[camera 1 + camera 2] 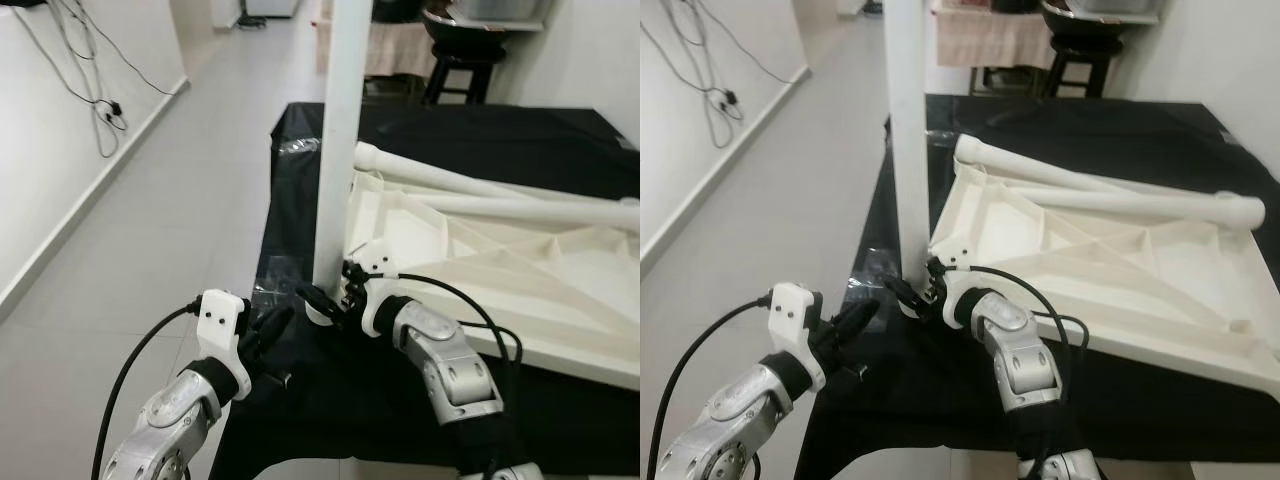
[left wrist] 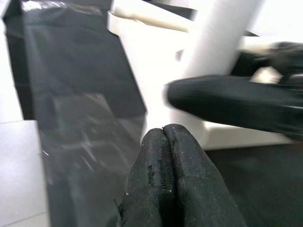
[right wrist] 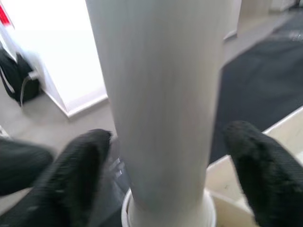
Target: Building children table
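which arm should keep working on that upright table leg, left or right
Right, probably. The right gripper sits at the base of the upright leg, open fingers either side of it where it meets the upturned tabletop. The left gripper is shut, beside it over the black cloth.

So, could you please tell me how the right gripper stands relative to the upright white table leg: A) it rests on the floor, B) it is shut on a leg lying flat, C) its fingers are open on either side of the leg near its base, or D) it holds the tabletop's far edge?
C: in the right wrist view the right gripper has one black finger on each side of the upright table leg, with gaps showing.
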Robot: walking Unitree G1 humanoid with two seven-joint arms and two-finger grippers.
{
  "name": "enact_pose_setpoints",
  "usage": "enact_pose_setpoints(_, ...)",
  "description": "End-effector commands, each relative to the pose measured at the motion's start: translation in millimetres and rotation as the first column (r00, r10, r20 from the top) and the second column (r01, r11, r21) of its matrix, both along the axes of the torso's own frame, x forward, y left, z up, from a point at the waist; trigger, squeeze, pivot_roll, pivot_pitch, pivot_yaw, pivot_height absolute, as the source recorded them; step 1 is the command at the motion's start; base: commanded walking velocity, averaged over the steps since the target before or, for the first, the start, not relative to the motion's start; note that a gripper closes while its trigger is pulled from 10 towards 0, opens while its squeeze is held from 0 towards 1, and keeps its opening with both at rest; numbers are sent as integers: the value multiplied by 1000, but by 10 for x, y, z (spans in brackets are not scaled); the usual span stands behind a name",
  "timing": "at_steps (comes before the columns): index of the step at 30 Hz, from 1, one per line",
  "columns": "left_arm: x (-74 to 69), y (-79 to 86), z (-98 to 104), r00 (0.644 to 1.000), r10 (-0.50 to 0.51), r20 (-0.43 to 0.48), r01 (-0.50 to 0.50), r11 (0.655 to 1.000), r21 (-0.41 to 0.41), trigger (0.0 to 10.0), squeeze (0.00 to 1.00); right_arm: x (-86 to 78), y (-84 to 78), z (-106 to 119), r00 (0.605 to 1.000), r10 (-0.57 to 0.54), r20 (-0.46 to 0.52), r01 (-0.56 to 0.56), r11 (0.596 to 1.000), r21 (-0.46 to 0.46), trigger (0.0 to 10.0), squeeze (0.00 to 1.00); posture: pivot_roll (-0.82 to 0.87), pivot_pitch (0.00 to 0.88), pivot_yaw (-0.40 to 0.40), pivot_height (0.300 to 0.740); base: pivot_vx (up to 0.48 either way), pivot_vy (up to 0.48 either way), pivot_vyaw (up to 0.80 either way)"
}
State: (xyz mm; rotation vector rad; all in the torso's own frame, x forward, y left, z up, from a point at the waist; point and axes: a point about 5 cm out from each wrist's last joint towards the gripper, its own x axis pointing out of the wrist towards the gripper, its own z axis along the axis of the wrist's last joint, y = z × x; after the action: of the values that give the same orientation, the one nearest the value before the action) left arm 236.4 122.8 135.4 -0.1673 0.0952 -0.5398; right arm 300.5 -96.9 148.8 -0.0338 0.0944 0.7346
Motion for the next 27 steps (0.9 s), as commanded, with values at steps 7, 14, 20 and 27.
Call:
enact_pose_setpoints(7, 89, 383, 2, 961, 273, 52, -277, 955, 102, 10000, 0, -262, -355, -146, 999, -11, -43, 13, 999, 45, 10000, 0, -25, 83, -34, 740, 0, 0, 0)
enact_pose_setpoints(14, 36, 550, -62, 932, 358, 61, -363, 916, 171, 10000, 0, -416, -539, -188, 997, -43, -58, 45, 998, 36, 10000, 0, -42, 89, -31, 740, 0, 0, 0)
enact_pose_setpoints(20, -30, 717, -154, 882, 470, 38, -468, 865, 182, 10000, 0, -477, -991, -150, 943, -327, -57, 327, 945, -13, 10000, 0, -62, 92, -21, 740, 0, 0, 0)
enact_pose_setpoints(27, -14, 724, -176, 874, 485, 36, -481, 852, 208, 10000, 0, -420, -1105, -185, 925, -375, -57, 371, 927, -61, 10000, 0, -55, 89, -20, 740, 0, 206, 0)
